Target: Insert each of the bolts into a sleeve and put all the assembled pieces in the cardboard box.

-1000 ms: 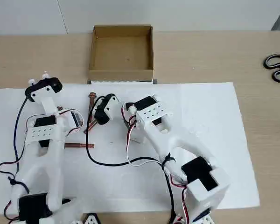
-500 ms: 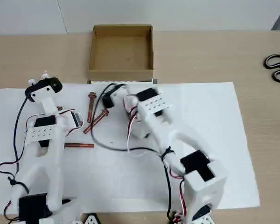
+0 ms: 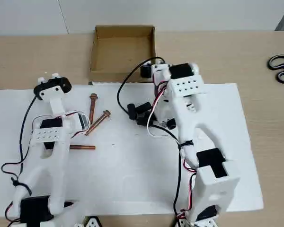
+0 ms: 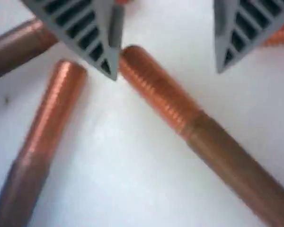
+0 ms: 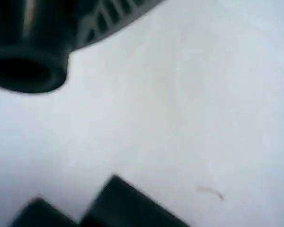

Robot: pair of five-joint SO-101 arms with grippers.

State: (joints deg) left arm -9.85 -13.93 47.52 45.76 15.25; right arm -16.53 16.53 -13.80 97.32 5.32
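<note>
Copper stuff first. From the high view, my copper-coloured threaded bolts (image 3: 97, 123) lie loose on the white paper sheet (image 3: 132, 179) over the wooden counter (image 3: 227, 52), all on the side of my left arm (image 3: 49, 142). That makes sense to me: the left arm handles bolts and my right arm (image 3: 189, 109) handles sleeves. None of the bolts has a sleeve on it yet. The open brown cardboard box (image 3: 123, 54) sits past the far edge of the paper with nothing in it, so I'd say we're at the very start. The right arm is bent over the middle of the sheet, near the box.

Left wrist view: my left fingers (image 4: 78, 26) are spread apart and hang right over the bolts, with the threaded tip of one bolt (image 4: 156, 90) running between them. One fingertip is just about at that tip. It reads like lining up to pinch the shaft, with nothing gripped yet.

Right wrist view: my right fingers (image 5: 113, 16) are clamped on a short black tube-shaped sleeve (image 5: 28, 66), held up off the paper with its open bore showing. I reckon that's on purpose, so a bolt's thread end can go straight in. The black shapes (image 5: 118, 203) lower down could be spare sleeves, can't tell.
</note>
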